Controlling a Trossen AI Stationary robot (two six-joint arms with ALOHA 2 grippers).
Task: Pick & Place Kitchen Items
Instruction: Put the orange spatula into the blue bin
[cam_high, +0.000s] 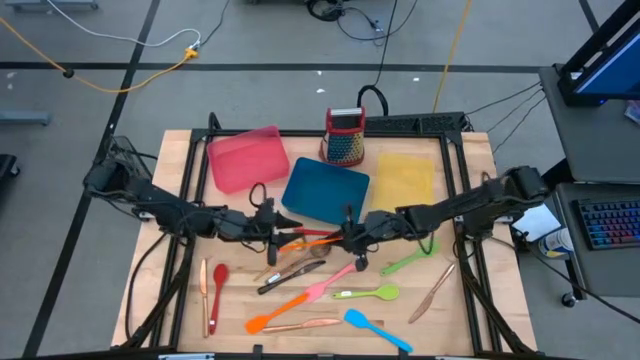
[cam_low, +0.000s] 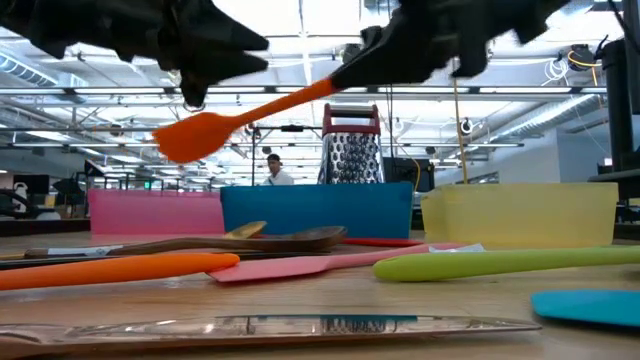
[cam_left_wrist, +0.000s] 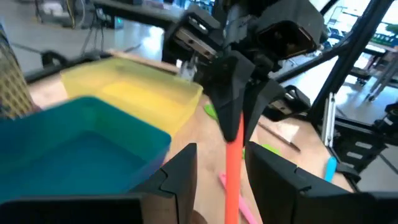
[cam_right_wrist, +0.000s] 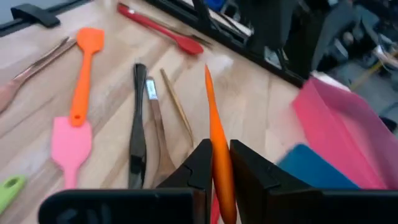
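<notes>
An orange silicone spoon (cam_low: 240, 118) hangs above the table's middle between my two grippers; its broad head (cam_low: 192, 138) is the lower end and points toward the table's left. My right gripper (cam_right_wrist: 222, 163) is shut on its handle. My left gripper (cam_left_wrist: 219, 177) is open. Its fingers are above the spoon's head end, clear of it. In the high view, the left gripper (cam_high: 272, 232) and right gripper (cam_high: 345, 240) face each other over the spoon (cam_high: 303, 241). Several other utensils lie flat on the board. My right gripper pinches the spoon's handle (cam_right_wrist: 217, 146) between its two fingers, near the handle's free end. The fingers come roughly level from the table's right and lie along the spoon. The spoon is lifted clear of the table and slants down toward its head (cam_low: 192, 138).
Pink tray (cam_high: 245, 158), blue tray (cam_high: 325, 190) and yellow tray (cam_high: 405, 178) stand at the far side, with a grater (cam_high: 345, 135) behind them. On the near board lie a red spoon (cam_high: 218, 283), an orange spatula (cam_high: 285, 310), green utensils (cam_high: 370, 293), a blue one (cam_high: 365, 325) and a copper knife (cam_high: 432, 292).
</notes>
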